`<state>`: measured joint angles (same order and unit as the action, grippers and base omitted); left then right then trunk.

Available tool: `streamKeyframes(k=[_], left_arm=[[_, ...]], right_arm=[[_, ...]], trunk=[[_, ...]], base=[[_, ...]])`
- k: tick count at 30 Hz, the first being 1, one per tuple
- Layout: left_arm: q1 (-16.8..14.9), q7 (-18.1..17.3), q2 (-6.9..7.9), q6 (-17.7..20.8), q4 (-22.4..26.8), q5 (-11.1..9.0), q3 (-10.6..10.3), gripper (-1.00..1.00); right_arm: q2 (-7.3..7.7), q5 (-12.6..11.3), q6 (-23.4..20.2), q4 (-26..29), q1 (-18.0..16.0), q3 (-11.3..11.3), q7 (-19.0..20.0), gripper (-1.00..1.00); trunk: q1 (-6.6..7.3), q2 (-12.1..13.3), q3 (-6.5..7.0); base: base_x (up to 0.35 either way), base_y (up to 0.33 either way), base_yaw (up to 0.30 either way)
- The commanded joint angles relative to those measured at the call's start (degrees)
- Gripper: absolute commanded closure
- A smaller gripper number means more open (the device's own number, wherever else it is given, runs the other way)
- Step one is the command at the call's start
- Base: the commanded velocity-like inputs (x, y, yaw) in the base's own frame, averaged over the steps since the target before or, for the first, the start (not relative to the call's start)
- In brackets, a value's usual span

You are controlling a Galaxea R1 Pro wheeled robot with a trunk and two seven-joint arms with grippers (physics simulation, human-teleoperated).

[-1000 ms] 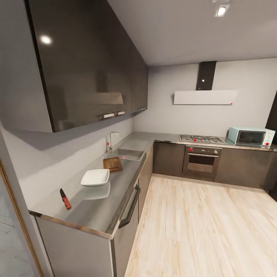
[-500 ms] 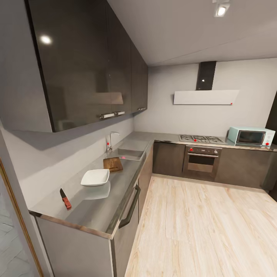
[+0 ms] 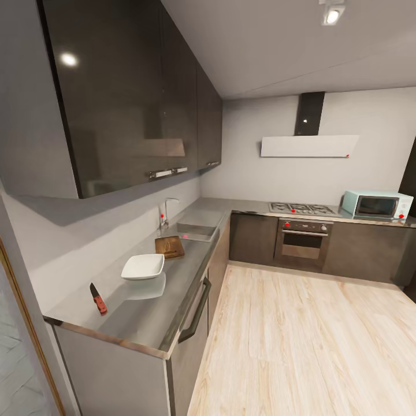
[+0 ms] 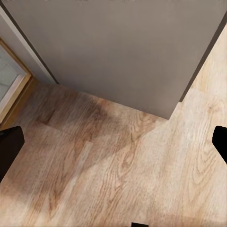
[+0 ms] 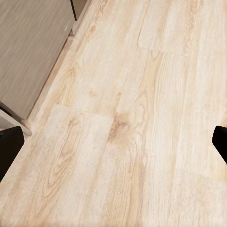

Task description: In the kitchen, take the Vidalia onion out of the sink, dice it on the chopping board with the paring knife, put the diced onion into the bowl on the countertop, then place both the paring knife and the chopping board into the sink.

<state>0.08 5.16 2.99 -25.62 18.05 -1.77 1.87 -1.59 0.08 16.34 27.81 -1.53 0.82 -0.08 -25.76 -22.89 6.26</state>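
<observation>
On the grey countertop along the left wall lies the paring knife, nearest me, with its reddish handle toward the front. Behind it stands the white bowl, then the dark brown chopping board. The sink with its chrome tap lies just beyond the board. The onion is hidden inside the basin. My left gripper hangs open over the wooden floor beside a cabinet side. My right gripper is also open above the floor, fingers wide apart with nothing between them.
Dark wall cabinets hang over the counter. At the far wall are a hob, an oven, a teal microwave and a range hood. Light wooden floor spreads to the right of the counter.
</observation>
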Motion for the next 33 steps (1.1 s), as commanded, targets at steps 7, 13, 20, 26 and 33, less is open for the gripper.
streamKeyframes(k=[7, 13, 20, 26, 33], left_arm=[[0.01, 0.03, 0.00, -0.10, -0.03, -0.17, 0.10, -1.00], [0.01, -0.04, 0.00, -0.07, -0.03, -0.17, 0.14, -1.00], [0.01, -0.12, 0.00, -0.09, 0.05, -0.17, 0.07, -1.00], [0.01, -0.08, 0.00, -0.11, -0.02, -0.09, -0.01, -1.00], [0.01, -0.06, 0.00, -0.13, -0.03, -0.08, -0.05, -1.00]], right_arm=[[0.01, 0.00, 0.18, -0.04, 0.00, 0.06, -0.01, -1.00], [0.01, 0.00, 0.18, -0.03, 0.01, 0.02, -0.08, -1.00], [-0.07, -0.16, 0.18, -0.03, 0.00, -0.03, -0.27, -1.00], [-0.08, -0.24, 0.18, -0.03, 0.01, -0.08, -0.22, -1.00], [-0.08, -0.26, 0.17, -0.03, -0.01, -0.08, -0.19, -1.00]], trunk=[[-0.02, -0.03, -0.01], [-0.02, -0.03, -0.01], [-0.02, -0.03, -0.01], [-0.02, -0.03, 0.26], [-0.02, -0.03, 0.71]], base=[[0.007, 0.030, 0.000], [0.134, 0.232, 0.000], [0.192, 0.280, -0.008], [0.154, 0.224, -0.149], [0.017, 0.026, -0.196]])
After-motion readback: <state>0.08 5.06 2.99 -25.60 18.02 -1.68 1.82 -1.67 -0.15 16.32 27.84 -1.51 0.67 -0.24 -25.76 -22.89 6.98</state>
